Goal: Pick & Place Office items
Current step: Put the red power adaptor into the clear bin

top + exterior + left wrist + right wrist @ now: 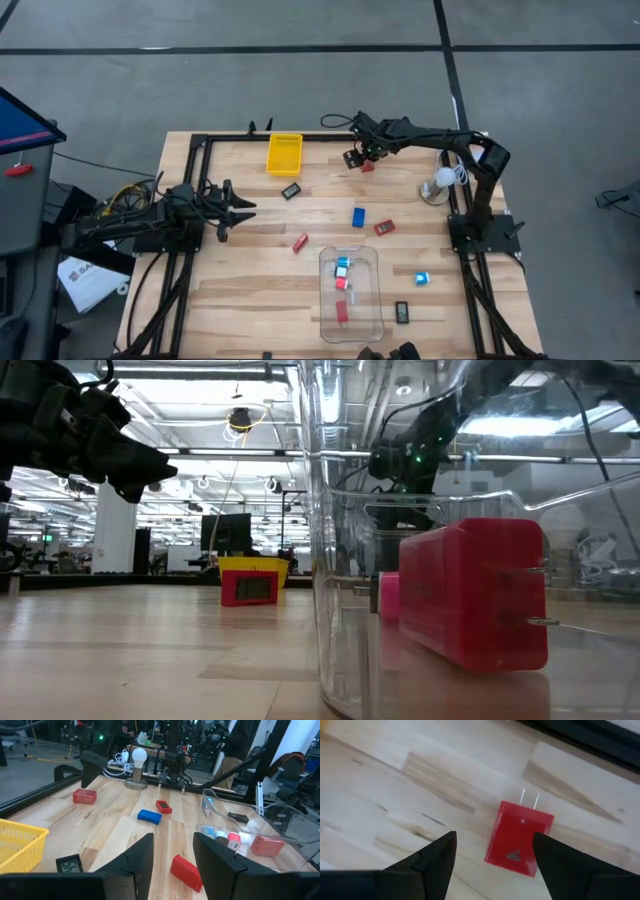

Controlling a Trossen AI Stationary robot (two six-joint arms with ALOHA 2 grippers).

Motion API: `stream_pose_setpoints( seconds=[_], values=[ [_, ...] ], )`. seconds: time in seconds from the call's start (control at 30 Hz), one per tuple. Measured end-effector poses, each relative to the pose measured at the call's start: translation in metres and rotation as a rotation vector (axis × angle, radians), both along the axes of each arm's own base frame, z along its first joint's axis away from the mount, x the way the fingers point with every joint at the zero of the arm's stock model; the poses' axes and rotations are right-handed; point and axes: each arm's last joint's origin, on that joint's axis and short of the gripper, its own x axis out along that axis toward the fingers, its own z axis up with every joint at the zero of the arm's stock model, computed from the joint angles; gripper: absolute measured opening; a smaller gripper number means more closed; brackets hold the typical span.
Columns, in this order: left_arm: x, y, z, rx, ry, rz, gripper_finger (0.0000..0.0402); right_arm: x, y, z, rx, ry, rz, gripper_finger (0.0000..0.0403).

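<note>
My right gripper [357, 157] is open at the table's far side, just above a red block with two metal prongs [520, 837] that lies flat on the wood; its fingers stand on either side of the block without touching it. The same block shows in the high view [368, 166]. My left gripper [235, 208] is open and empty at the table's left. Loose on the table lie a black rectangle [291, 190], a blue block [358, 216], two red blocks [385, 227] [300, 242], a white-and-cyan bit [422, 278] and another black rectangle [402, 312].
A clear plastic bin [372, 300] near the front edge holds red blocks and a white-and-cyan bit. A yellow tray [284, 153] stands at the far side. A white round lamp with a coiled cable [440, 183] stands by the right arm's base. A black frame rims the table.
</note>
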Motion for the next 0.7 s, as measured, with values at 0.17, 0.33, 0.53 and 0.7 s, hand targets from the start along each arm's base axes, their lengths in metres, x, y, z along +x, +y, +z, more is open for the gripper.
stream_pose_setpoints(
  seconds=[0.17, 0.33, 0.53, 0.7],
  values=[
    [0.0, 0.0, 0.0, -0.001, 0.005, 0.002, 0.0136, -0.003, -0.005, -0.017, 0.034, 0.06, -0.04, 0.0256],
    [0.0, 0.0, -0.001, -0.001, 0.008, 0.001, 0.0136, -0.005, -0.011, -0.029, 0.059, 0.085, -0.077, 0.0256],
    [0.001, 0.0, -0.001, -0.002, 0.009, 0.001, 0.0136, -0.005, -0.013, -0.034, 0.065, 0.096, -0.084, 0.0256],
    [0.001, 0.0, -0.001, -0.002, 0.009, 0.001, 0.0136, -0.005, -0.015, -0.033, 0.052, 0.091, -0.082, 0.0256]
  ],
)
